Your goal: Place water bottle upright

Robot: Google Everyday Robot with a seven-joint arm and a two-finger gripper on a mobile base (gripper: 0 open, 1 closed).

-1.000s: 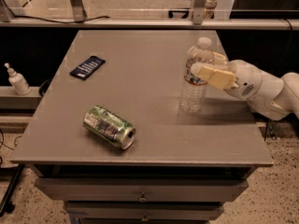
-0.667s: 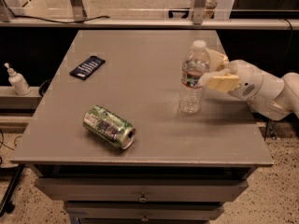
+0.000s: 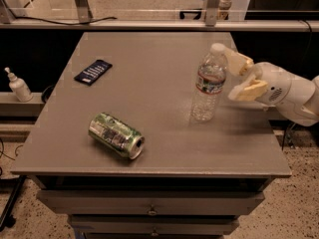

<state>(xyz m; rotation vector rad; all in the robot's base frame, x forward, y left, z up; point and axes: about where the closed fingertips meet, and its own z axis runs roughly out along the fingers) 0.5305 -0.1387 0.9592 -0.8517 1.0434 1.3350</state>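
Observation:
The water bottle (image 3: 209, 86), clear ribbed plastic with a white cap and a red and white label band, stands upright on the grey table (image 3: 149, 63), right of centre. My gripper (image 3: 239, 76) is just to the bottle's right, open, with its tan fingers (image 3: 247, 90) spread and clear of the bottle. The white arm reaches in from the right edge.
A green-patterned drink can (image 3: 116, 135) lies on its side near the table's front left. A dark flat packet (image 3: 93, 71) lies at the back left. A small white pump bottle (image 3: 19, 85) stands off the table to the left. Drawers sit below the table front.
My gripper has opened wider and drawn back to the right. The bottle stays standing in the same spot.

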